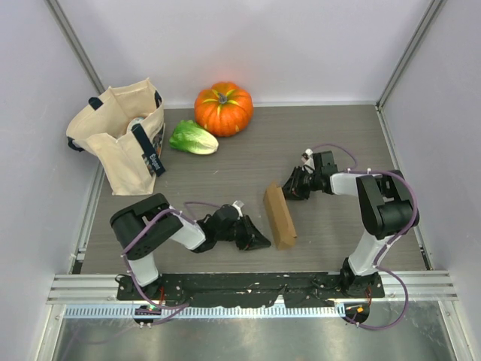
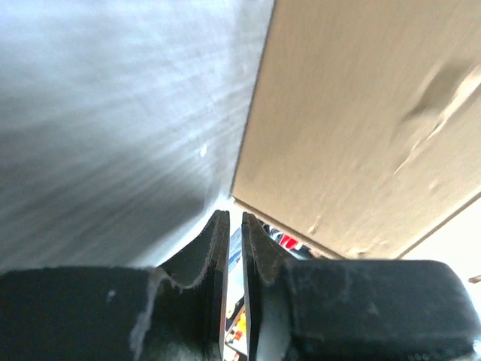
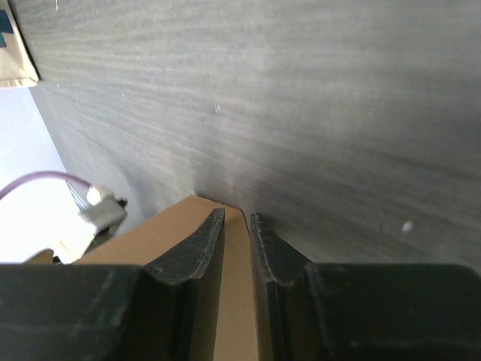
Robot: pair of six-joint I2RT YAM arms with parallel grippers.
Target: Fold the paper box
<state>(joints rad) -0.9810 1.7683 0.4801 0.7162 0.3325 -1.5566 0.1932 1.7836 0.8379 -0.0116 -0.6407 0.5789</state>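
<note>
Two grippers sit at opposite ends of the paper box (image 1: pixel 279 216), which lies as a long, narrow tan block near the middle of the table (image 1: pixel 225 169), its far end a little to the left of its near end. The left gripper (image 1: pixel 263 242) lies low by the box's near end. In its wrist view its fingers (image 2: pixel 214 248) are almost together, with only a thin slit between them and nothing in that slit. A corner of the box shows just past the fingertips, close but not clasped. The right gripper (image 1: pixel 291 184) meets the box's far end. Its fingers (image 3: pixel 195 248) stand only a little apart, and tan cardboard fills the gap between them. It looks nipped on an edge of the box, though from this angle the card might merely lie behind the gap. Well apart, at the back of the table, stand a pumpkin (image 1: pixel 223 107), a lettuce (image 1: pixel 194 138) and a tote bag (image 1: pixel 120 143).
</note>
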